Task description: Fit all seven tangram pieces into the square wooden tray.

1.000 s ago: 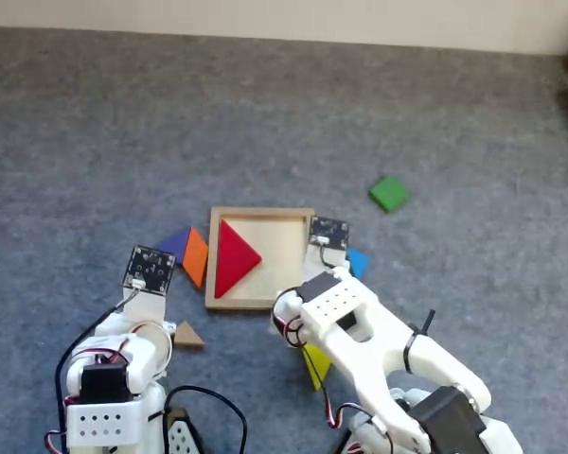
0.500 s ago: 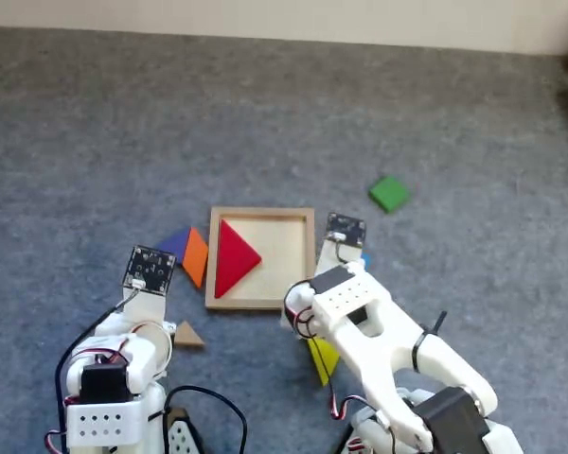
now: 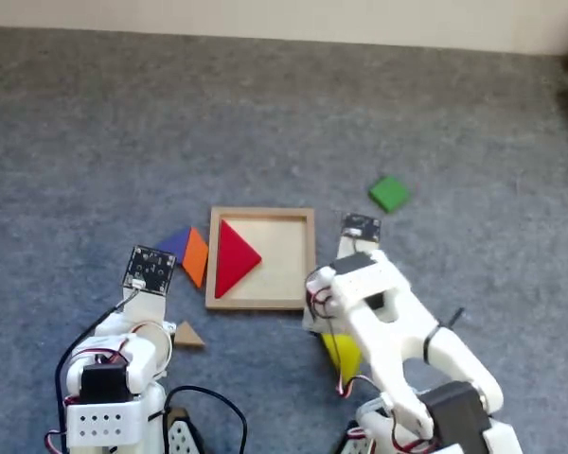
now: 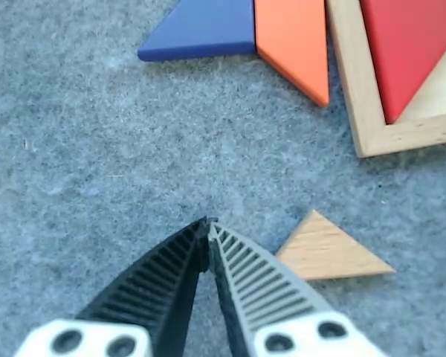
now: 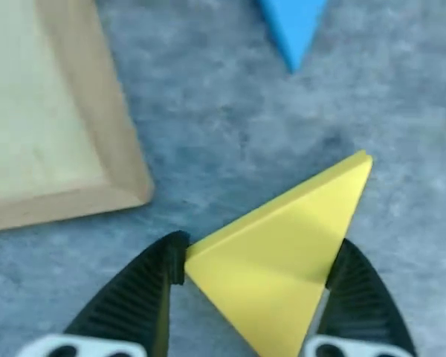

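The square wooden tray (image 3: 307,257) holds a red triangle (image 3: 232,257) against its left side. My right gripper (image 5: 260,249) is shut on a yellow triangle (image 5: 279,256), just off the tray's near right corner (image 5: 126,193); the yellow piece (image 3: 341,352) peeks out under the right arm (image 3: 383,317). A light blue piece (image 5: 291,26) lies beyond it. My left gripper (image 4: 207,224) is shut on nothing, above the carpet beside a small wooden triangle (image 4: 328,251). A dark blue piece (image 4: 201,30) and an orange piece (image 4: 293,41) lie left of the tray (image 4: 372,126).
A green square (image 3: 390,193) lies on the grey carpet to the right, beyond the tray. The left arm (image 3: 123,364) stands at the near left. Open carpet stretches behind the tray and to the far right.
The right arm has swung to the right, away from the tray's right edge, and the yellow triangle has shifted right with it. The left arm has kept still.
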